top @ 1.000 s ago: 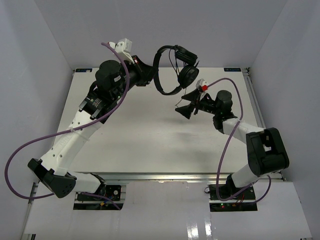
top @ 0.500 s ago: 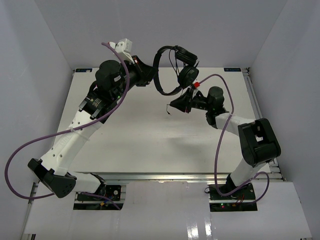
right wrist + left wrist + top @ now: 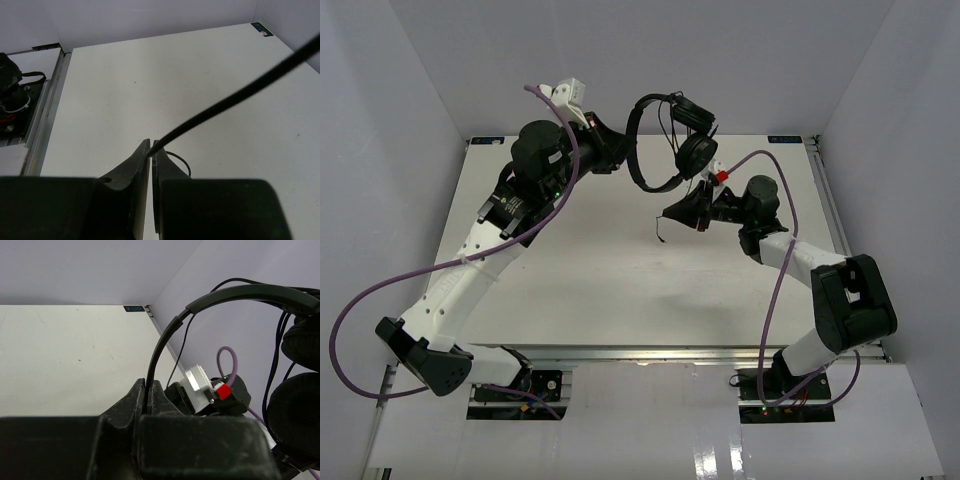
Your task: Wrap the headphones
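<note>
Headphones (image 3: 697,153) held in the air between both arms, over the far part of the table (image 3: 570,270).
Left gripper (image 3: 622,152): jaws clamped on the thin headband (image 3: 165,340), with the earcups hanging to the right of the grip. Right gripper (image 3: 670,212): just below the lower earcup, jaws pinched together on the thin black cable (image 3: 225,107). The cable's loose end dangles under the fingertips; can't tell if it touches the table.
</note>
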